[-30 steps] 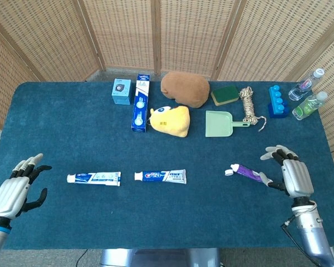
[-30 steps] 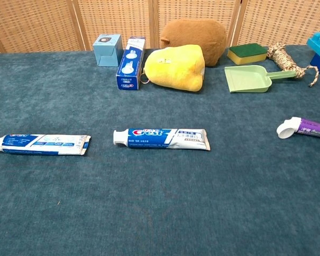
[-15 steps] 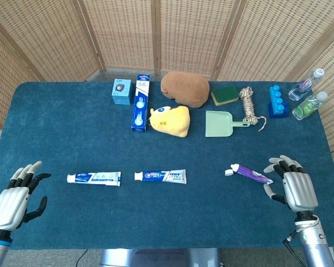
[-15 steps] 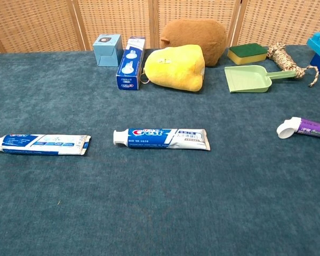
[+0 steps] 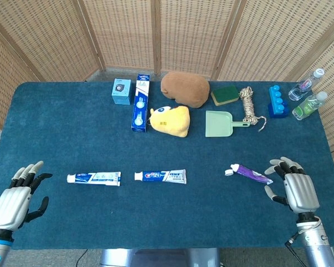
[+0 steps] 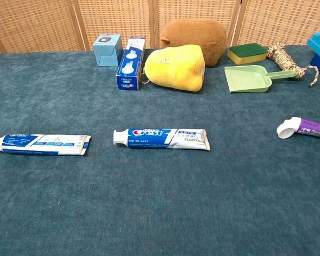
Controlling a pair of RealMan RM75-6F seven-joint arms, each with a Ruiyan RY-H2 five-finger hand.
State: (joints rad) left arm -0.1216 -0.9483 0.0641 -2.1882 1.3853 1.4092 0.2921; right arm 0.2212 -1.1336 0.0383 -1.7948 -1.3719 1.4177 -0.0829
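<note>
Right robot hand [image 5: 298, 189] palm down, fingers spread, holding nothing; fingertips just beside tail of purple toothpaste tube with white cap [image 5: 249, 173], not touching. Tube flat on blue-carpeted desk [image 5: 172, 217]. Left robot hand [image 5: 14, 197] released, fingers apart, well left of tube.

Left hand [image 5: 14, 196] hovers at the near left edge, fingers spread, holding nothing. Right hand [image 5: 294, 186] hovers near right, fingers apart, likewise bare.

open cloth between toothpaste tubes [image 5: 160, 176] — back row crowded: plush [image 5: 170, 120], dustpan [image 5: 217, 123].
</note>
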